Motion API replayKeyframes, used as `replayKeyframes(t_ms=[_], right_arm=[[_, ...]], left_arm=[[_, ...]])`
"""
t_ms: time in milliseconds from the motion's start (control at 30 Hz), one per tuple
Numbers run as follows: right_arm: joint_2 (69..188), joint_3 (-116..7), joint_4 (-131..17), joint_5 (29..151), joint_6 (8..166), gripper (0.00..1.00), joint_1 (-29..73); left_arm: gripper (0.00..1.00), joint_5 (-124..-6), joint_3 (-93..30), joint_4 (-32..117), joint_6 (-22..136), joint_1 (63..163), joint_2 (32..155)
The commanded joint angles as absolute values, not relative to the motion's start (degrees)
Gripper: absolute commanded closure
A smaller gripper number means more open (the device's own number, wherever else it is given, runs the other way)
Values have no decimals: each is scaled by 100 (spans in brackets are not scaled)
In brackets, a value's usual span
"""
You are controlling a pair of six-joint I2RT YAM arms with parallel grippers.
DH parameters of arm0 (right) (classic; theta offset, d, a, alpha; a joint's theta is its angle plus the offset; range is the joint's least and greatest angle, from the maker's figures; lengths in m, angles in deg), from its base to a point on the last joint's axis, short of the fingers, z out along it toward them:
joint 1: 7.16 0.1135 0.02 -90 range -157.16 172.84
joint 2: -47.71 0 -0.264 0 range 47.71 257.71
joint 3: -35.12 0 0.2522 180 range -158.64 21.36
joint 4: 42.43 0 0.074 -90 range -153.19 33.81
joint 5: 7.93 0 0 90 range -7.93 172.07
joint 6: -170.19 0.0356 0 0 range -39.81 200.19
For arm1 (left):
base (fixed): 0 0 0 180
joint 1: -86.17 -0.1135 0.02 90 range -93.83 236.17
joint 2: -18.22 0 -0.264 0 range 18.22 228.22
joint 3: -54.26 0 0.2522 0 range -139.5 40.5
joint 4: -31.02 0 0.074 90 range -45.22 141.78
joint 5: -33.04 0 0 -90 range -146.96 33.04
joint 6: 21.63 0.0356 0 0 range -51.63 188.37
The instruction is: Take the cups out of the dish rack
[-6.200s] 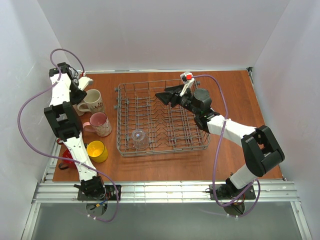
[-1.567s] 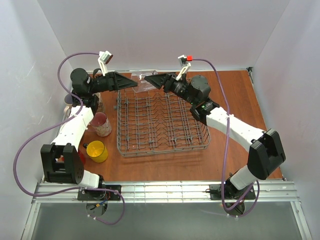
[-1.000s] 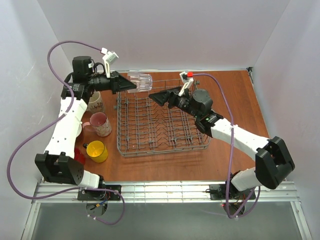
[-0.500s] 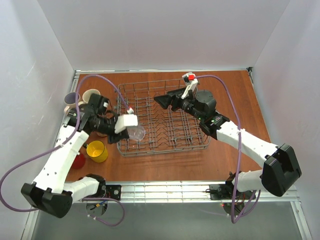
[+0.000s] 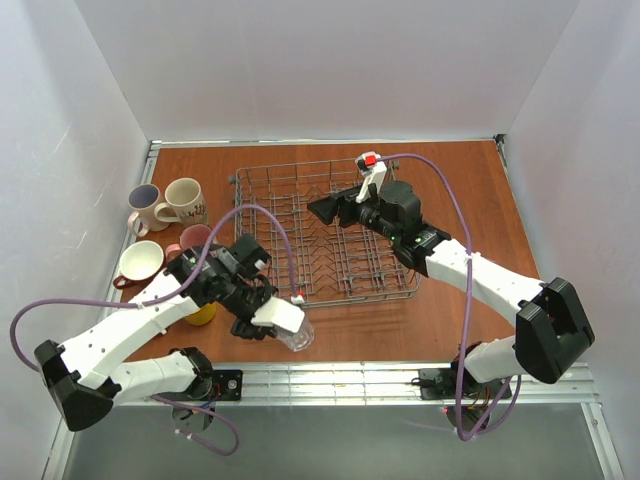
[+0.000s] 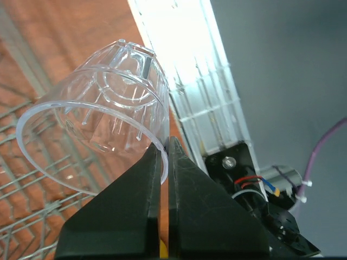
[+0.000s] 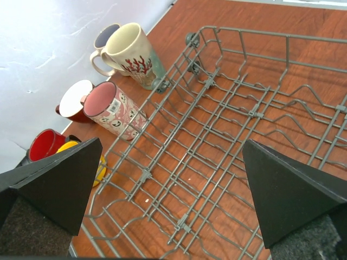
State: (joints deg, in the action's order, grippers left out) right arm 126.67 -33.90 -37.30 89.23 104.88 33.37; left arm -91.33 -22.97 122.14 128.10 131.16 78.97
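- The left gripper (image 6: pixel 164 146) is closed on the rim of the clear glass (image 5: pixel 297 337), with one finger inside the wall and one outside.
- The glass is held tilted over the near edge of the table (image 5: pixel 470 200), just in front of the near left corner of the dish rack (image 5: pixel 345 298). I cannot tell whether it touches the table.
- The right gripper (image 5: pixel 325 208) hangs over the far middle of the rack with its fingers spread wide, holding nothing.
- A beige mug (image 5: pixel 186 199), cream mug (image 5: pixel 143 203), pink mug (image 5: pixel 196 239) and dark red mug (image 5: pixel 138 262) stand left of the rack.
- A red mug (image 7: pixel 46 145) and a yellow mug (image 5: pixel 203 315) sit nearer, partly hidden.
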Motion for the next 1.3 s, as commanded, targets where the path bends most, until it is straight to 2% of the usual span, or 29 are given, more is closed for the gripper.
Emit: replayKeyframes(t_ms=[0,33,367,600,933,1067,1100,1267], right_arm=[[12743,-3410,-3730,8796,10357,1,3353],[12769,-3401,-3730,8770,10357,1,3353],[12725,-3322,-3730,8612,10295,1,3318],[12699,-3304,-3730,8576,10286,1,3186],[12804,-3348,-3730,8655,10286,1,3116],[12822,-3348,-3730,8682,10278,2,3089],[12813,-3348,-3721,8673,10278,1,3081],[12813,-3357,-3730,8708,10286,1,3072]], left_arm=[[100,-8389,-1842,12476,12349,13808,7799],[100,-7838,-1717,12476,12348,13889,7816],[100,-5803,-829,12467,12866,14312,7421],[100,-5654,-231,12467,13200,14321,7087],[100,-5565,-125,12458,13262,14321,7105],[87,-5591,-160,12458,13210,14321,7148],[79,-5565,-178,12458,13218,14321,7157],[68,-5573,-292,12458,13183,14321,7184]])
